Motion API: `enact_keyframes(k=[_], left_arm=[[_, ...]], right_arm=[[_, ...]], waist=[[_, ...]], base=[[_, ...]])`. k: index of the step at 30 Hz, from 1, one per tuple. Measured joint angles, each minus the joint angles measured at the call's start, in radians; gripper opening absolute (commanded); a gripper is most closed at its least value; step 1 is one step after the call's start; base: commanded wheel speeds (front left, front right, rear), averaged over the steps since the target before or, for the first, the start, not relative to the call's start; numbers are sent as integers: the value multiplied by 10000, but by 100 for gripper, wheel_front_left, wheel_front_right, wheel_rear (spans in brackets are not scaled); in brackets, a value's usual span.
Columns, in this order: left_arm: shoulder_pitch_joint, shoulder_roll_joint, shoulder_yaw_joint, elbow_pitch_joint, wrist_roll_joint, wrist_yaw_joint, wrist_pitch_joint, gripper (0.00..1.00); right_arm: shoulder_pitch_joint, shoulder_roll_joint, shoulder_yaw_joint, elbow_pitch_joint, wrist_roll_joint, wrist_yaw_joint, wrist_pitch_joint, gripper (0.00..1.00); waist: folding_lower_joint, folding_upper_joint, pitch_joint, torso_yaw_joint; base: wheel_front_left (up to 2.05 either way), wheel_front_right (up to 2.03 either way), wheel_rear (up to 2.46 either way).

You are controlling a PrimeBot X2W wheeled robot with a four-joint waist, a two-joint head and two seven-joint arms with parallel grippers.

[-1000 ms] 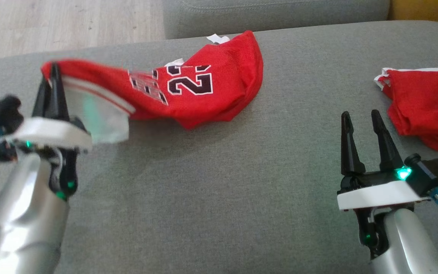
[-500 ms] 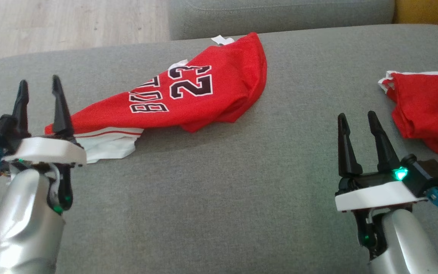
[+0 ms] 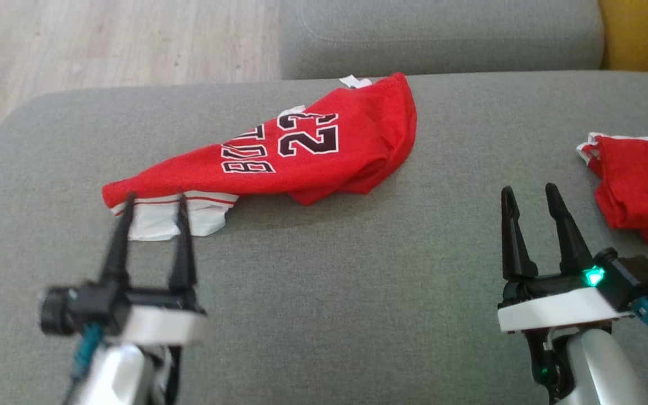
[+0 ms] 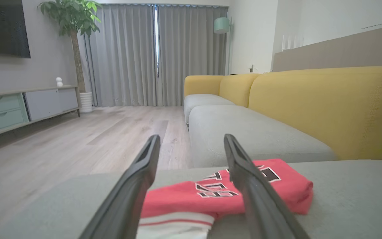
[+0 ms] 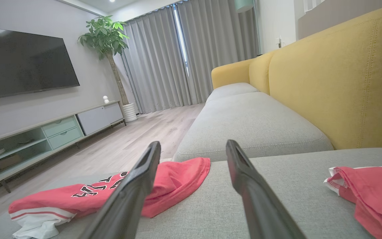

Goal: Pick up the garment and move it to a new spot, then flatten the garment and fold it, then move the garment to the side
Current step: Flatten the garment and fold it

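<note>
The red garment [image 3: 313, 157] lies on the grey sofa seat [image 3: 324, 304], in the upper centre of the head view, loosely bunched and stretched out in a long diagonal shape from lower left to upper right. Dark lettering and the number 23 face up on it. A white hem with a thin red stripe [image 3: 161, 216] shows at its lower-left end. The left tool [image 3: 155, 198] stands at the lower left of the head view, blurred, with its two dark fingers apart and nothing between them. Its fingertips overlap the white hem in that view, but whether they touch the cloth cannot be told. In the left wrist view the garment lies beyond and between the spread fingers. The right tool [image 3: 529, 189] stands at the lower right of the head view, fingers apart and empty, over bare seat fabric and well apart from the garment. A second red garment with white trim [image 3: 639, 185] lies crumpled at the right edge of the head view, near the right tool but not touching it. Pale wood floor [image 3: 104, 45] shows at the upper left, and a yellow backrest [image 3: 644, 34] at the upper right corner.
</note>
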Motion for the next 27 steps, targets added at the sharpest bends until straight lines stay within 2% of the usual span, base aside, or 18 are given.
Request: enact_keyframes(k=[6, 9, 19, 22, 27], left_arm=[[1131, -420, -104, -435, 504, 261, 0, 100], [1441, -663, -105, -581, 775, 255, 0, 100], [1419, -1041, 198, -577, 1271, -224, 0, 100], [1209, -1197, 224, -499, 1327, -370, 0, 100], [858, -1450, 217, -305, 1488, -573, 0, 100]], right_arm=[[197, 0, 199, 2, 0, 0, 0, 100], [258, 0, 261, 13, 0, 0, 0, 100], [235, 0, 199, 98, -265, 0, 0, 100], [44, -2, 196, 660, -606, 0, 29, 100], [-1116, -8, 222, 2243, -771, 0, 832, 100]], waist=[[0, 0, -183, 114], [0, 0, -193, 126], [1, 0, 154, 366], [2, 0, 360, 534], [3, 0, 705, 942]], base=[[0, 0, 0], [0, 0, 0], [0, 0, 0], [0, 0, 0], [0, 0, 0]])
